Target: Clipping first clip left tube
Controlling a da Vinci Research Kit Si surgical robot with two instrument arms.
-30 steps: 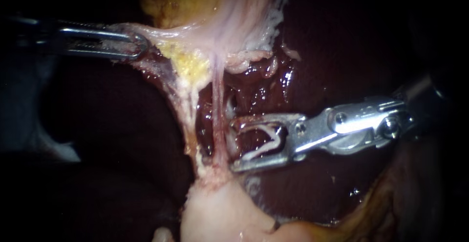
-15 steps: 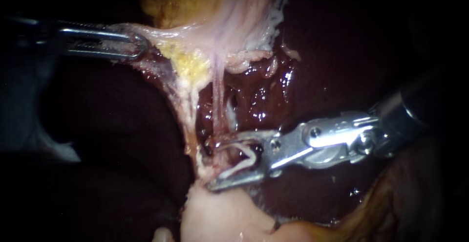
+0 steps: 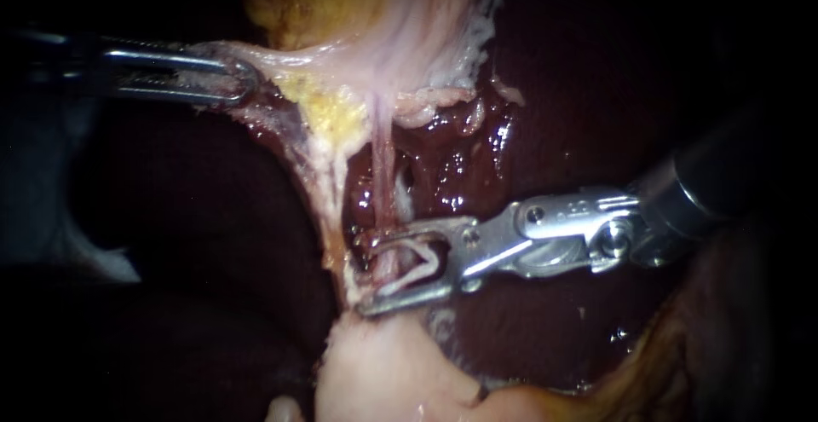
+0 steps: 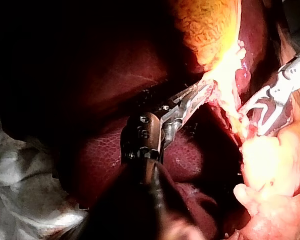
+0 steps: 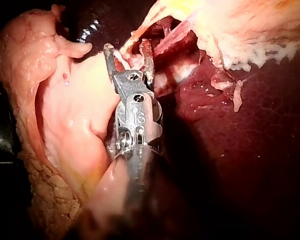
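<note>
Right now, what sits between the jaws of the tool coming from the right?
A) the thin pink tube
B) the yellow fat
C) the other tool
A: the right instrument holds a white clip in its jaws, and the tube runs through the gap between them.

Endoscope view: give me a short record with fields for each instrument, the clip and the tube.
left instrument: end effector shut on pale tissue, holding it out toward the view's left
right instrument: jaws stand apart, carrying the clip and straddling the tube
clip: white, seated between the right instrument's jaws, not yet squeezed shut
tube: pink, taut, runs down between the right instrument's jaws
liver: dark red, wet, behind the tube
</note>
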